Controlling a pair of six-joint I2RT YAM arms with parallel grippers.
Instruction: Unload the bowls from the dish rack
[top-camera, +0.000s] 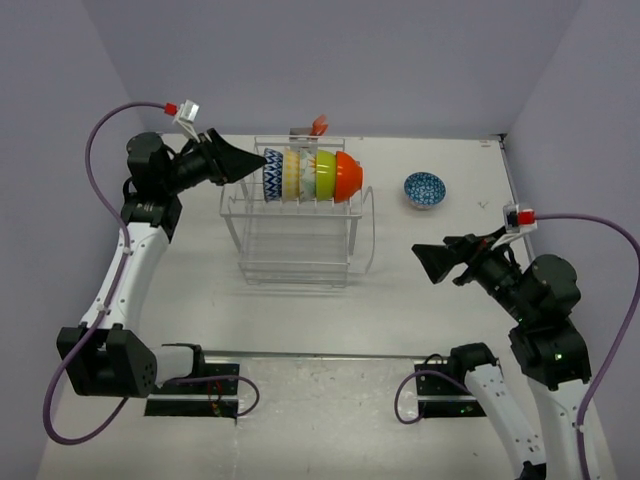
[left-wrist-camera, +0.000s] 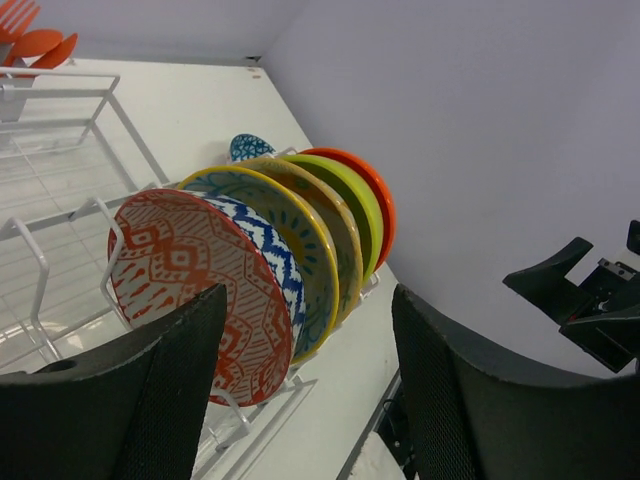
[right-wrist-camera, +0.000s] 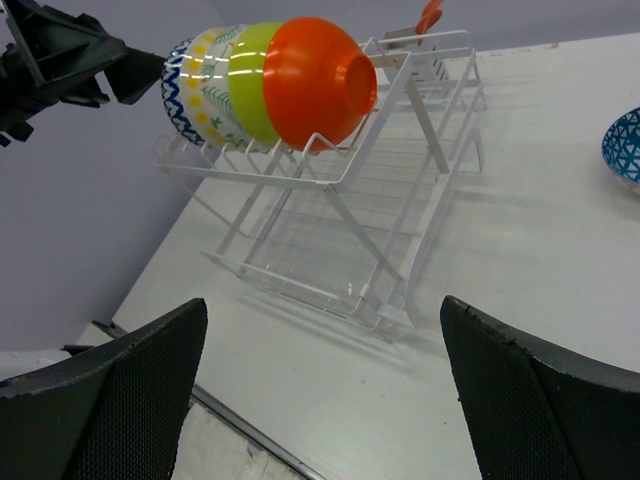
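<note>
The white wire dish rack stands mid-table. Several bowls stand on edge in its top slots. The left wrist view shows them from the left end: red-zigzag bowl with a blue-patterned outside, two yellowish bowls, lime green bowl, orange bowl. The orange bowl is at the row's right end. Another blue-patterned bowl sits on the table right of the rack. My left gripper is open and empty, just left of the row and facing the red-zigzag bowl. My right gripper is open and empty, above the table right of the rack.
Orange utensils stand in a holder at the rack's back edge. Walls close the table at the back and both sides. The rack's lower tier holds nothing.
</note>
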